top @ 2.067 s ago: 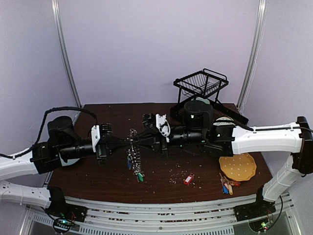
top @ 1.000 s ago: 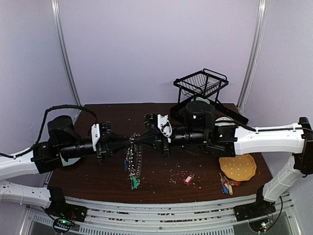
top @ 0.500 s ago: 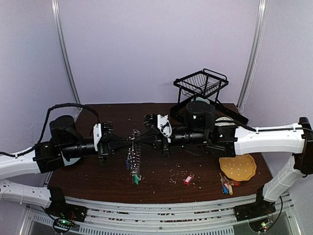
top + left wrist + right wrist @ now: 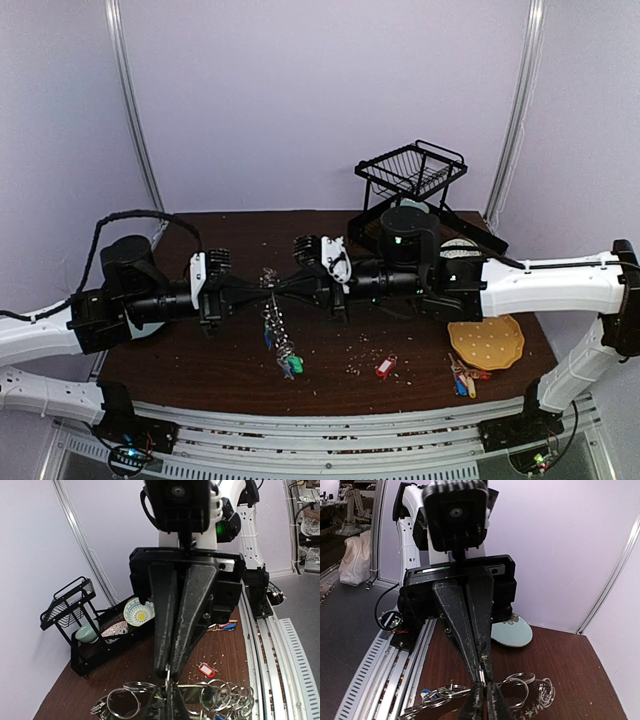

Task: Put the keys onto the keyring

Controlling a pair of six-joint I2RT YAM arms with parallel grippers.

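The keyring [image 4: 276,325], a silver ring thick with small metal loops, hangs above the dark table between my two grippers. Green and blue tagged keys [image 4: 291,365] dangle at its lower end. My left gripper [image 4: 264,287] and right gripper [image 4: 283,287] meet tip to tip, both shut on the ring's wire. In the left wrist view my left gripper [image 4: 167,700] pinches the wire, with loops of the keyring [image 4: 220,694] on either side. The right wrist view shows the right gripper [image 4: 483,694] shut on the same wire, the keyring [image 4: 520,682] spreading around it. A red-tagged key [image 4: 385,367] lies loose on the table.
A small bunch of red, yellow and blue tagged keys [image 4: 464,380] lies near the front right, beside a yellow perforated disc [image 4: 486,341]. A black wire rack [image 4: 410,170] with dishes stands at the back right. Crumbs are scattered over the brown table [image 4: 180,350].
My left gripper has closed onto the ring's wire. The hanging bunch of loops and keys has swung slightly to the right. The right arm has hardly moved.
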